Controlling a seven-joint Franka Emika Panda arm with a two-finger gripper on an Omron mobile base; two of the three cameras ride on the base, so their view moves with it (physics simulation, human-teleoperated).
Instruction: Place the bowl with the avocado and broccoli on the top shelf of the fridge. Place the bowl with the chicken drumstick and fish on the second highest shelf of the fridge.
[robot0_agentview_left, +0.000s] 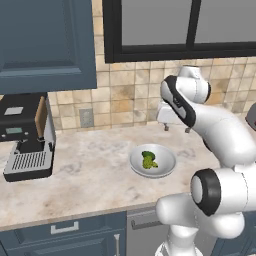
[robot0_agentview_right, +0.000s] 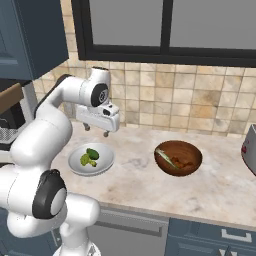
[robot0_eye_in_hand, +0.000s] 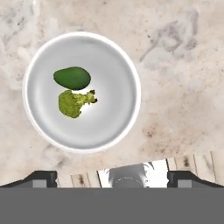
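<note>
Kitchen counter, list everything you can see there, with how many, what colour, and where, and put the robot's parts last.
Bowl with the avocado and broccoli: one, glossy white-grey, on the counter under the gripper.
Avocado: one, dark green, in that bowl.
Broccoli: one, yellow-green, touching or nearly touching the avocado.
Brown bowl: one, reddish-brown, on the counter to the right, food inside.
Coffee machine: one, black and grey, left end of the counter.
Counter: one, beige marble.
Window: one, dark frame, above the tiled wall.
Gripper: one, white with dark tips, open, above the counter behind the white-grey bowl.

Coffee machine (robot0_agentview_left: 27, 137) on marble counter (robot0_agentview_left: 85, 175)
</note>
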